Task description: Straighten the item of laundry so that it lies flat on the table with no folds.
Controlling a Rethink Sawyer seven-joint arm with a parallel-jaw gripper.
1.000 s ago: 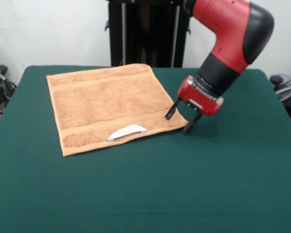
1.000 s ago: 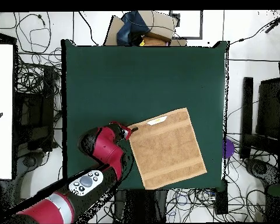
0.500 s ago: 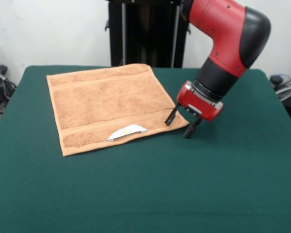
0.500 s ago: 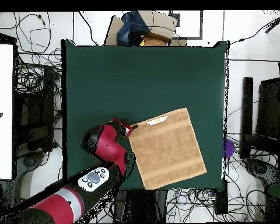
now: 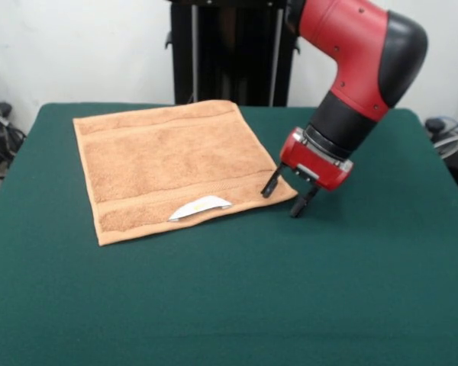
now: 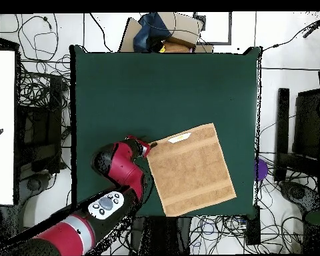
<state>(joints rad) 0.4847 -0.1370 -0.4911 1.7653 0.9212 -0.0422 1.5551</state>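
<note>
The item of laundry [image 5: 168, 169] is a tan terry towel spread flat on the green table [image 5: 237, 305], with a white label at its near edge. No folds show on it. My gripper [image 5: 282, 200] hangs open just off the towel's near right corner, one black finger [image 5: 271, 184] over the towel's edge and the other above bare felt. Nothing is between them. From overhead the towel [image 6: 189, 169] lies near the table's [image 6: 163, 87] lower right part, with the gripper [image 6: 148, 147] at its upper left corner.
Cables and equipment surround the table in the overhead view. A cardboard box and dark bag [image 6: 164, 33] sit beyond the table's top edge. A white surface [image 6: 1, 127] stands at the left.
The gripper has moved down slightly at the towel's corner and shifted a little. The towel has not moved.
</note>
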